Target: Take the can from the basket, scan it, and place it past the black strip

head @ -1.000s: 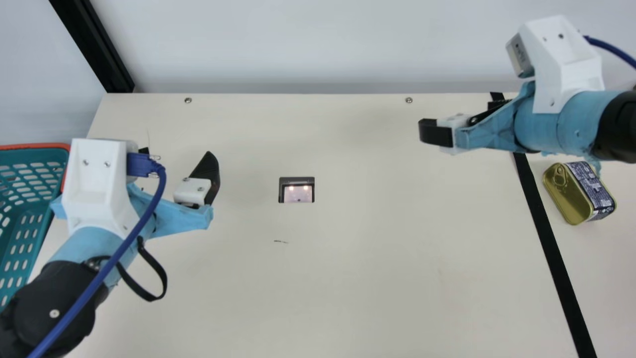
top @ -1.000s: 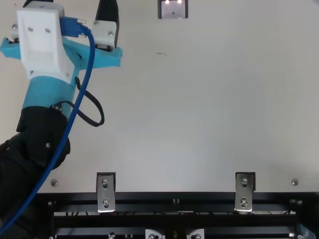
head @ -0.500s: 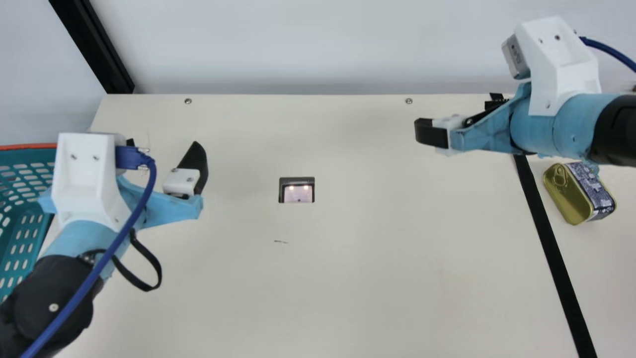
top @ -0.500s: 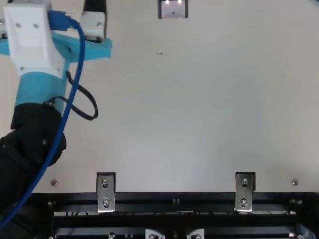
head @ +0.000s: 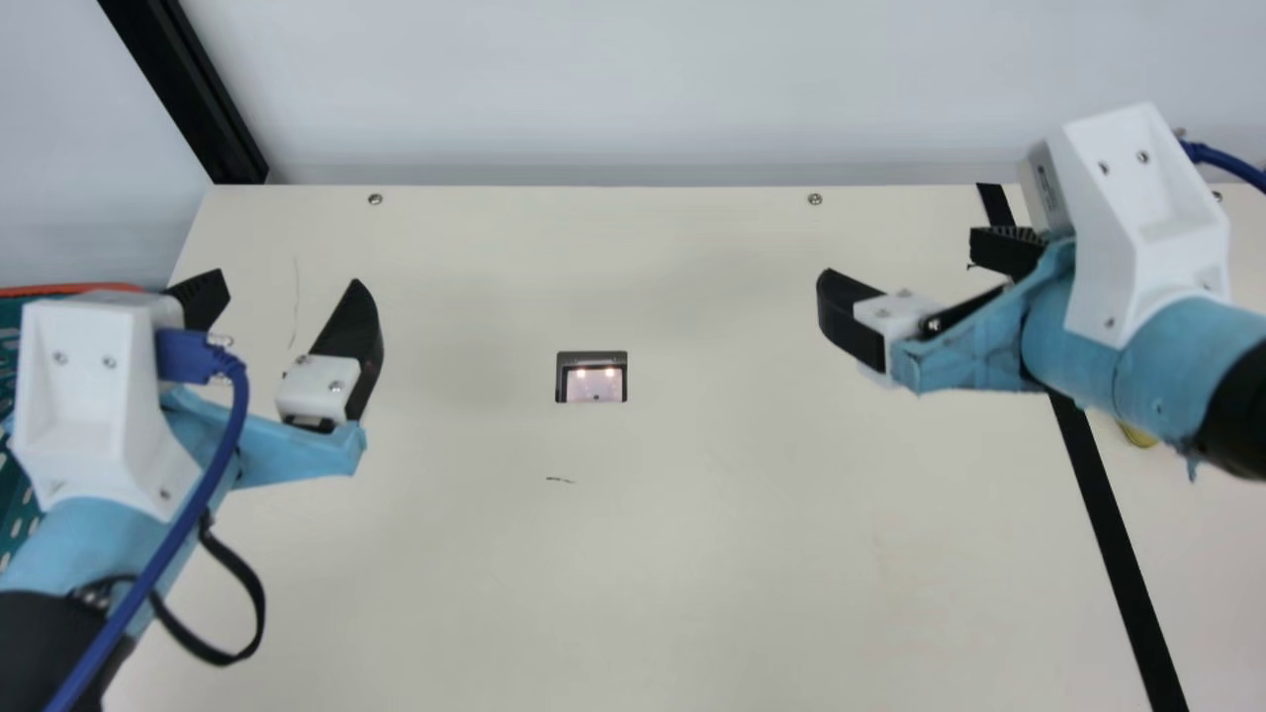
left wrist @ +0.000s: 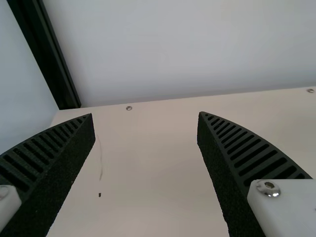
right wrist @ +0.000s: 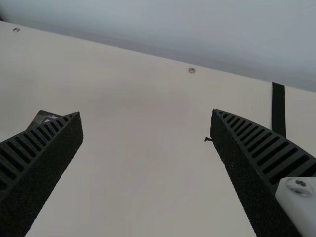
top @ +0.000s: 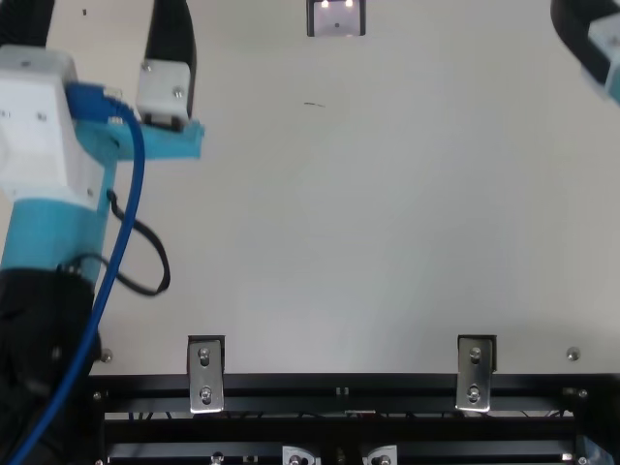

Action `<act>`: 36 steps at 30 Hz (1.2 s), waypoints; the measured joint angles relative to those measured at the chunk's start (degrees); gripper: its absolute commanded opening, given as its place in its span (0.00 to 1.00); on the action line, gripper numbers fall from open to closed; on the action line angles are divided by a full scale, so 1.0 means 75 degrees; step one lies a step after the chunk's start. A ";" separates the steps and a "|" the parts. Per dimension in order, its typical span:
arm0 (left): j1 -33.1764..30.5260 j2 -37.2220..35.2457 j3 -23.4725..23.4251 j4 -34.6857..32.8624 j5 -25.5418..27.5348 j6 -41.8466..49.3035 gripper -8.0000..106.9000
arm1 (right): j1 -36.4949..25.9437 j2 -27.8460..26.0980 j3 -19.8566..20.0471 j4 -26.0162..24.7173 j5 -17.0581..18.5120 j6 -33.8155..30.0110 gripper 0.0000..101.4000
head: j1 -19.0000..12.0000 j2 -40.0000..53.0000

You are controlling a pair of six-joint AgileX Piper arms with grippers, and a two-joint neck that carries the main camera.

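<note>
In the main view my left gripper [head: 287,279] is open and empty over the table's left side, in front of part of the teal basket [head: 18,514]. My right gripper [head: 898,252] is open and empty, left of the black strip [head: 1108,524]. A gold bit of the can [head: 1137,435] peeks out beneath the right arm, to the right of the strip. The scanner [head: 591,378] lies lit between the arms. The left wrist view has the left gripper [left wrist: 145,116] with fingers wide apart; the right wrist view has the right gripper [right wrist: 147,112] likewise.
Behind the cream table [head: 692,554] stands a pale wall, with a black post [head: 193,89] at the back left corner. Along the near edge in the top view runs a black frame rail [top: 339,387] with metal brackets. A blue cable hangs along the left arm.
My left arm has moved left and toward the table's near edge. The right gripper has come nearer too and turned, its arm now covering most of the can.
</note>
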 measured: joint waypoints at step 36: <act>0.1123 -0.2235 0.0688 0.0200 -0.0764 0.1097 0.85 | 0.0018 -0.0446 0.0405 0.0084 -0.0041 -0.0129 1.00 | 0.0000 0.0000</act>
